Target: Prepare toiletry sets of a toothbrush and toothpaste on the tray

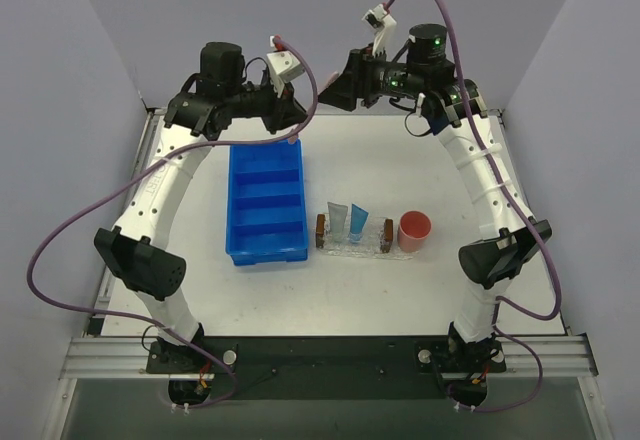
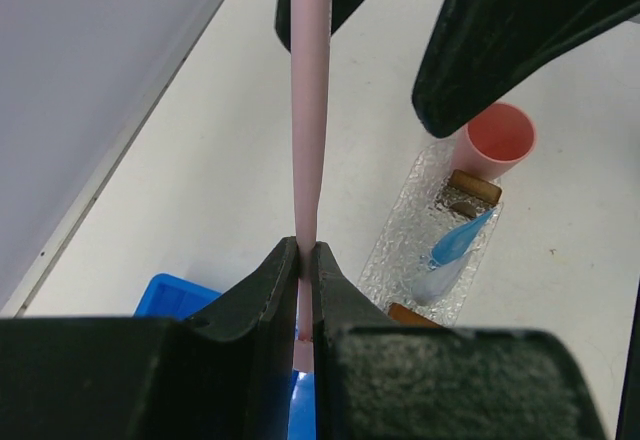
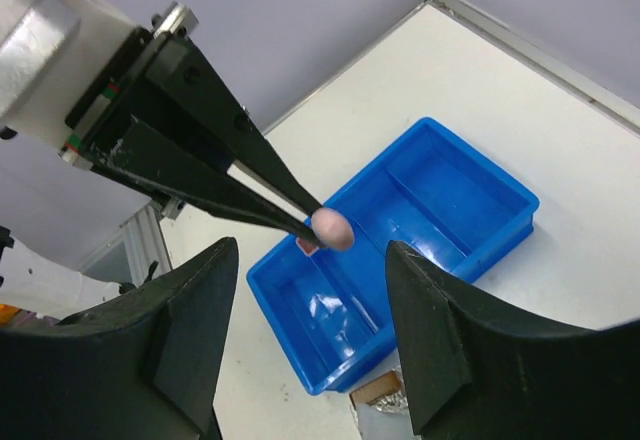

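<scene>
Thin pink-lilac toothbrush held aloft by the left tool; two small toothpaste tubes, one blue and one grey, lie side by side in the clear glittery tray.

A blue plastic bin sits a little left of the middle of the white table. Its long side runs from twelve o'clock to six, and it is split crosswise into three compartments in a row. At its three o'clock, well apart, a round pink cup stands upright, mouth up. Pale lilac-grey walls close in at nine, twelve and three o'clock. A silver metal rail runs along the six o'clock edge.
</scene>
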### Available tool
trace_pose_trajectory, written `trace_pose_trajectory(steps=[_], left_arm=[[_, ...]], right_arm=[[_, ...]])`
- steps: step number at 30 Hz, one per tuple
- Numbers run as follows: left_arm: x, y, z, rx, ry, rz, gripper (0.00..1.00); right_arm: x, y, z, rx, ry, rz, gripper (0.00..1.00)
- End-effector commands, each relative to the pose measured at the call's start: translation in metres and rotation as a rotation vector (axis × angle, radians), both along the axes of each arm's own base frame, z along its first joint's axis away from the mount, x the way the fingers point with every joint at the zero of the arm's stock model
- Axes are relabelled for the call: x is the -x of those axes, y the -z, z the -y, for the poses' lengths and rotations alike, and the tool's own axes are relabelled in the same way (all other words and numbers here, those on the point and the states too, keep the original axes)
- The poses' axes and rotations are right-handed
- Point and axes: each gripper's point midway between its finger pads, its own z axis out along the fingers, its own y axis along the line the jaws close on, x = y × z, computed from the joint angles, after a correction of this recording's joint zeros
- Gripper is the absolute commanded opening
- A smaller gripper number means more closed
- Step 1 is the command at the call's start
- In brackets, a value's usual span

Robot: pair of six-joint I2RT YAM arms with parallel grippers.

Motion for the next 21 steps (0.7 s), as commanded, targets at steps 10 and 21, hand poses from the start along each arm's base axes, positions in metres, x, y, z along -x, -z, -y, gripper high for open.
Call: trace_pose_trajectory(steps=[10,21], left_arm=[[0.025,-0.030,0.015,0.087,0.081,0.046,0.00],[0.027,-0.037,0.023,0.141,0.116,0.020,0.00]], right_arm=[[-0.009,-0.024,-0.008,-0.104,-0.007,0.037,0.46],[-0.008,-0.013,-0.007,-0.090,-0.009,0.016,0.40]])
